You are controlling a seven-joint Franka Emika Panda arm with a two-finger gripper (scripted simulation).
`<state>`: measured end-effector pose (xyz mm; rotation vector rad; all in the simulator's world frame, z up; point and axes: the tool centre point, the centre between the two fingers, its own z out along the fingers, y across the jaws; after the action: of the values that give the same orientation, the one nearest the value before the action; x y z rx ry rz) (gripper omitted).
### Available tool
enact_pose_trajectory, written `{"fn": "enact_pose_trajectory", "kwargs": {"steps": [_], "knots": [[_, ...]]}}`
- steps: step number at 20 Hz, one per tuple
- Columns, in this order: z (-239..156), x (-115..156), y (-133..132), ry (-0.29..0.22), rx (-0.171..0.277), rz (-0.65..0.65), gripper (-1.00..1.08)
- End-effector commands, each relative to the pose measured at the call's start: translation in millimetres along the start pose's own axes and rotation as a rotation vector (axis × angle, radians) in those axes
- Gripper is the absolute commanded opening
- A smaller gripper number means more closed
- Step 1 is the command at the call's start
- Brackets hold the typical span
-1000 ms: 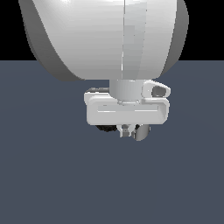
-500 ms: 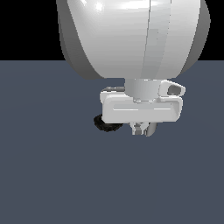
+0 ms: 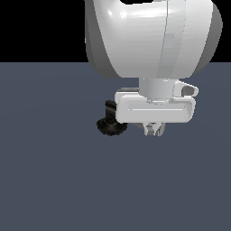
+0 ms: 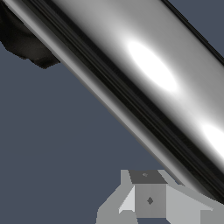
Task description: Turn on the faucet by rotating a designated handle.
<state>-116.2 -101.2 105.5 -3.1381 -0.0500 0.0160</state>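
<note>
The faucet's black ribbed base (image 3: 110, 127) and short black elbow (image 3: 109, 108) show at the exterior view's left of my white hand. My gripper (image 3: 154, 130) hangs just beside them, its two fingers pressed together, shut with nothing between them. In the exterior view the hand hides the handle. The wrist view is very close: the handle (image 4: 144, 83), a glossy chrome bar, runs diagonally across the picture. The gripper (image 4: 165, 202) sits right against the bar's near side, and a piece of the black base (image 4: 24, 41) shows in a corner.
The bulky white arm link (image 3: 149, 38) fills the upper middle of the exterior view above the hand. A flat dark grey-blue floor (image 3: 54, 180) lies under everything, with a black background beyond it.
The arm and hand have shifted toward the exterior view's right, uncovering more of the black base and elbow. The fingers look unchanged.
</note>
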Motion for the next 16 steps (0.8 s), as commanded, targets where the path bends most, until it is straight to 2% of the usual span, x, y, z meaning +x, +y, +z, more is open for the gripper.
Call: {"fn": "enact_pose_trajectory", "kwargs": {"steps": [1,16], "knots": [[-0.2,14.3,2.1,0.009,-0.002,-0.014,-1.0],[-0.7,55.4,42.6,0.009,-0.003,-0.007,-1.0]]}}
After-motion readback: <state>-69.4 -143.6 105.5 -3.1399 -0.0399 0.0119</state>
